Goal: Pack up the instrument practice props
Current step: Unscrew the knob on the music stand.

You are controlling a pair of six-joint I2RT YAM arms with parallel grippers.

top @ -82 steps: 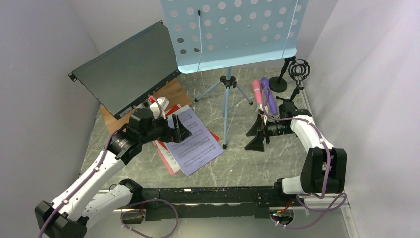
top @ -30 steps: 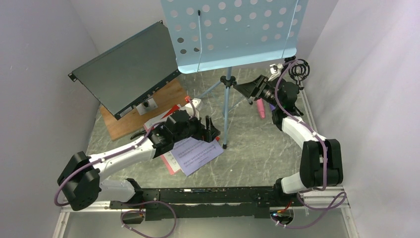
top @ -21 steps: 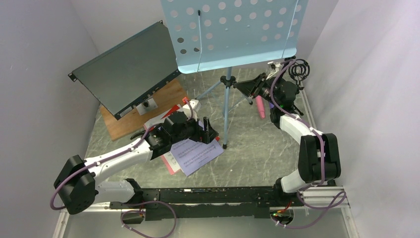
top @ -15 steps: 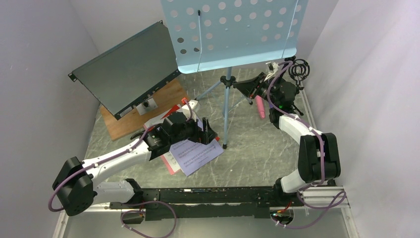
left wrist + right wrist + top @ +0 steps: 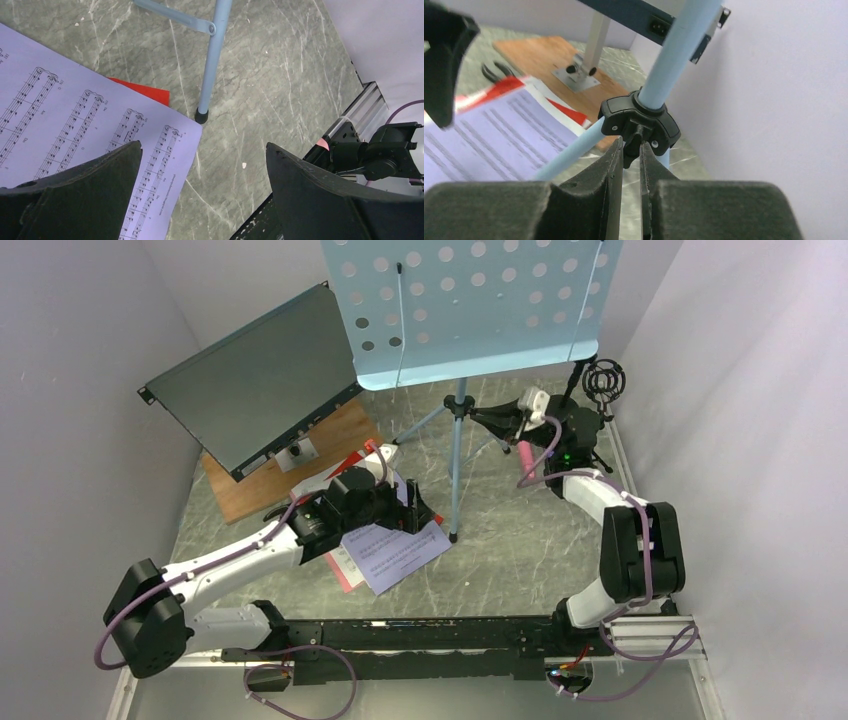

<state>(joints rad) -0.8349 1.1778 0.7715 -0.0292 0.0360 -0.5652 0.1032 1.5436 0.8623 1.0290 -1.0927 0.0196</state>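
The light-blue perforated music rack [image 5: 470, 300] stands at the back on a blue pole [image 5: 674, 55] with tripod legs. My right gripper [image 5: 630, 145] is shut on the small black knob of the black tripod hub [image 5: 644, 117], reaching in from the right [image 5: 480, 416]. My left gripper [image 5: 203, 147] hovers open over the corner of the lavender sheet-music page [image 5: 75, 130], beside a tripod foot [image 5: 202, 116]. Red pages [image 5: 145, 90] lie under the lavender one. A pink microphone [image 5: 524, 452] lies under the right arm. A black mic support [image 5: 603, 380] stands at the back right.
A large dark flat metal box [image 5: 255, 375] leans at the back left over a wooden board [image 5: 250, 480]. Black pliers [image 5: 494, 72] lie by the board. Walls close in on both sides. The arms' base rail [image 5: 420, 635] runs along the near edge.
My right gripper's jaws have closed from wide open onto the hub knob, and its wrist has rolled. The rack top has shifted slightly. The left arm has moved sideways and slightly down.
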